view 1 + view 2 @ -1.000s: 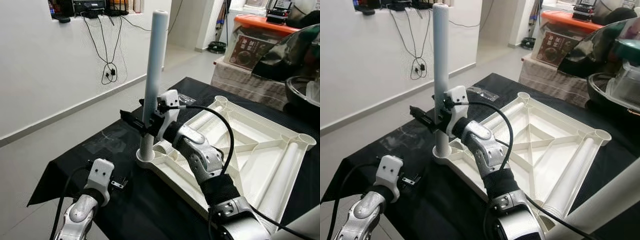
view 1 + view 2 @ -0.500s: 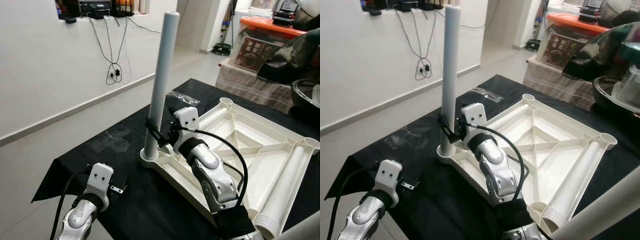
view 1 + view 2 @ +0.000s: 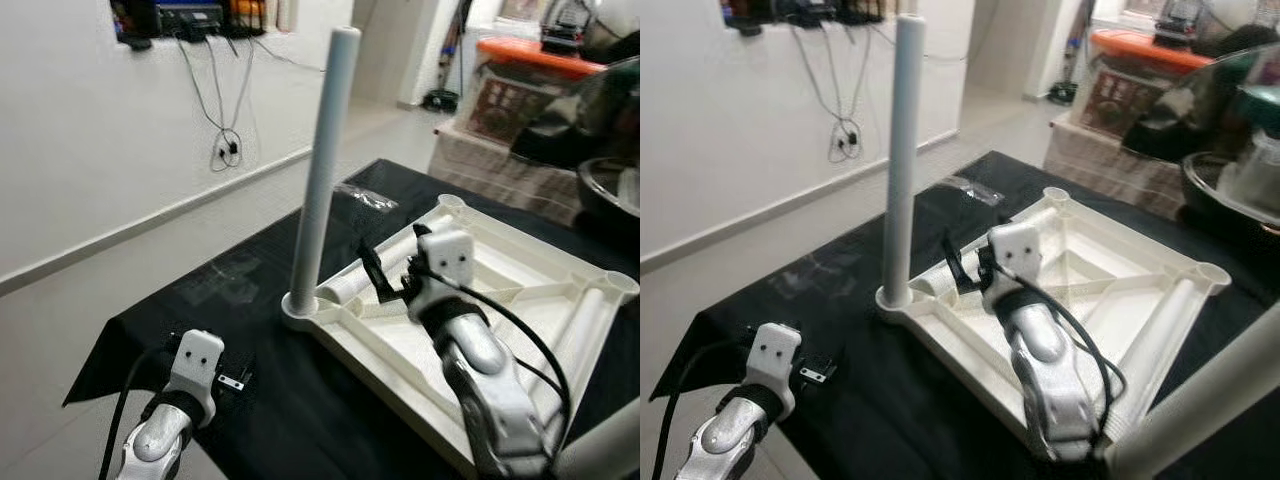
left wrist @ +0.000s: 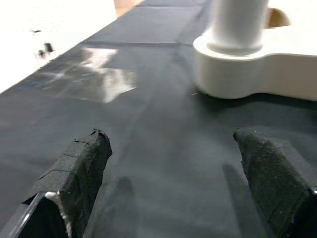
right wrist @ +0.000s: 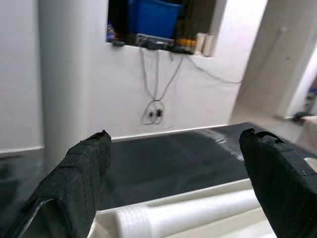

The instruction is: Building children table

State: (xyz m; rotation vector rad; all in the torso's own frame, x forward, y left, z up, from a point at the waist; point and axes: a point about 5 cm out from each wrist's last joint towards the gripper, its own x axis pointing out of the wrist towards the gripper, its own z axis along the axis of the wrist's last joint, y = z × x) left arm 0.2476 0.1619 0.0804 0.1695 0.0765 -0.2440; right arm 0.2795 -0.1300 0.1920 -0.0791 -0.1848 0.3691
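Observation:
A white children's table top lies upside down on a black-covered table. One white leg stands upright in its near-left corner socket. My right gripper hovers open just right of that leg, above a loose leg lying inside the top; nothing is between its fingers. Another loose leg lies along the right side. My left gripper rests low over the black cloth near the front-left, open and empty, facing the socket.
A clear plastic bag lies on the far part of the cloth. An orange-lidded box and a dark bowl stand at the back right. Cables hang on the white wall. A white tube crosses the bottom right corner.
My right gripper has let go of the upright leg and drawn back to the right over the table top. The leg stays standing. The camera has shifted slightly.

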